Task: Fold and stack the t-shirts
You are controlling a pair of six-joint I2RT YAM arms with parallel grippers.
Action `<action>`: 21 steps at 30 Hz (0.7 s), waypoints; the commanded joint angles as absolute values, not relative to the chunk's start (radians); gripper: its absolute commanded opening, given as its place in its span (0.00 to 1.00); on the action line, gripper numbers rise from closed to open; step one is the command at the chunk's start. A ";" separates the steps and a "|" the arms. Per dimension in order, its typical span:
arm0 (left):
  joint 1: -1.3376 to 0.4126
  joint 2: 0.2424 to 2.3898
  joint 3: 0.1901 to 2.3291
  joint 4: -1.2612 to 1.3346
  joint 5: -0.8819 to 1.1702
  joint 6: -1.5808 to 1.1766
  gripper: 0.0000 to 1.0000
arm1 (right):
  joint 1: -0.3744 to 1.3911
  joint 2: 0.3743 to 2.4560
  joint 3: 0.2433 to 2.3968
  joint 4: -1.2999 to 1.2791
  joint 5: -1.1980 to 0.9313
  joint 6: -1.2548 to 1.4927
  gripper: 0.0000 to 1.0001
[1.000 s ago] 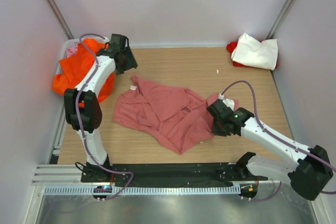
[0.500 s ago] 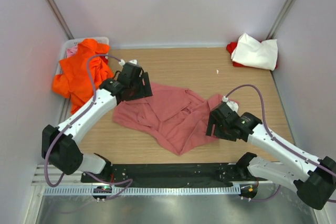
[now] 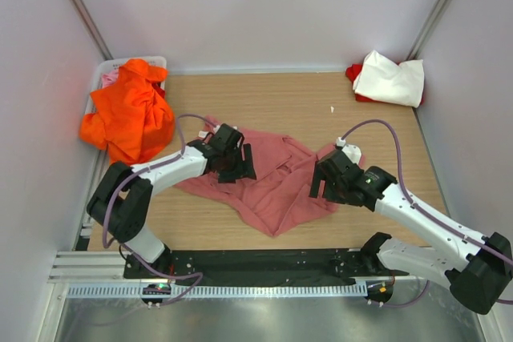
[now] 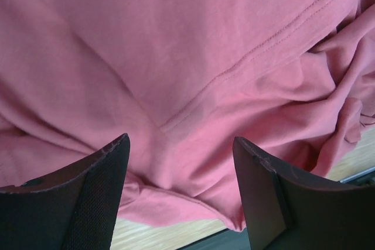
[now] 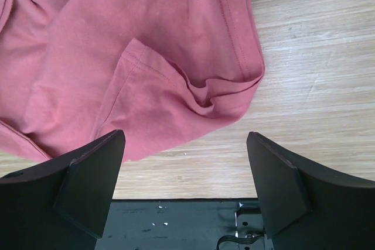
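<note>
The salmon-pink t-shirt (image 3: 272, 178) is seen lying crumpled on the table (image 3: 288, 102). The left gripper (image 4: 181, 150) is held spread wide above its left half, nothing pinched. The right gripper (image 5: 184, 144) is likewise parted, at its right edge. The orange t-shirt (image 3: 128, 118) is heaped well to its left, and the white t-shirt (image 3: 390, 78) well beyond its right.
</note>
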State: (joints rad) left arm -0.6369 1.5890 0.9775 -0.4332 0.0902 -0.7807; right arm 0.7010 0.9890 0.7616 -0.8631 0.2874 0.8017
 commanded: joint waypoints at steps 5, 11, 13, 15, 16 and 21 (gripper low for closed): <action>-0.658 1.670 0.985 -0.321 0.127 -0.802 0.71 | 0.706 0.999 0.781 -0.825 0.318 0.782 0.91; -0.672 1.707 0.983 -0.299 0.115 -0.810 0.67 | 0.706 1.011 0.776 -0.822 0.314 0.781 0.91; -0.672 1.713 0.991 -0.299 0.117 -0.810 0.63 | 0.706 1.014 0.775 -0.819 0.314 0.782 0.91; -0.673 1.707 0.996 -0.304 0.115 -0.808 0.62 | 0.706 1.009 0.775 -0.821 0.314 0.782 0.91; -0.673 1.704 1.003 -0.308 0.110 -0.807 0.62 | 0.704 1.009 0.773 -0.819 0.313 0.781 0.91; -0.675 1.677 1.038 -0.366 0.069 -0.787 0.62 | 0.706 1.011 0.770 -0.818 0.311 0.781 0.91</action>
State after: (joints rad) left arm -0.6674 1.7004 0.9897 -0.3462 0.0978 -0.8036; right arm 0.7010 1.0107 0.7612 -0.8413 0.2901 0.7914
